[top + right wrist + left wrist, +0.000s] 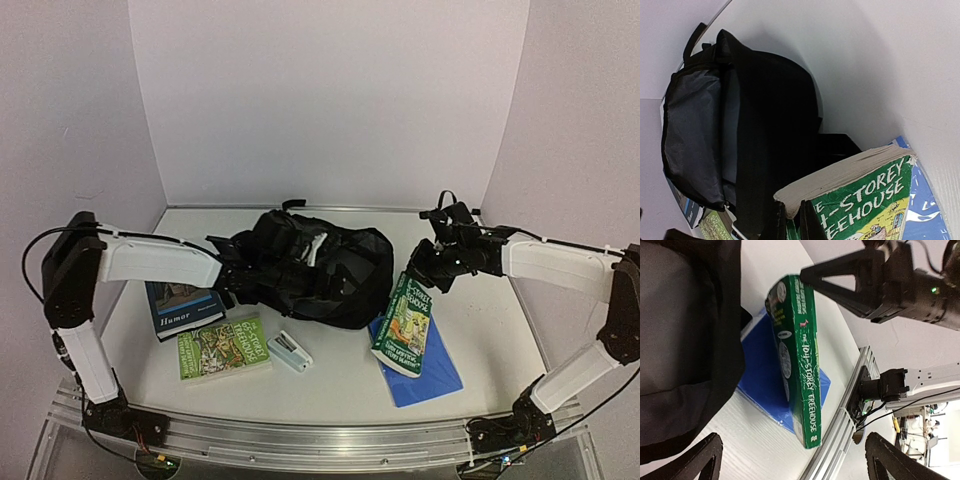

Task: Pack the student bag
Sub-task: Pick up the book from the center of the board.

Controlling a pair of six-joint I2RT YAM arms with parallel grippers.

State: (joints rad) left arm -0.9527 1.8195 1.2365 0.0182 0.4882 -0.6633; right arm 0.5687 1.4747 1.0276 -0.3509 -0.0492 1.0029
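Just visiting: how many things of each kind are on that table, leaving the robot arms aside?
Books: 3 (tilted green book, flat green book, dark blue book)
Backpack: 1
Blue folder: 1
Stapler: 1
Total: 6

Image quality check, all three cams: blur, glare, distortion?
Top external: even soft light, faint shadow beneath the student bag, front rail looks slightly bowed. Left wrist: bag fabric soft, green book spine sharp. Right wrist: glare streaks on the blue folder, bag's black side nearly featureless.
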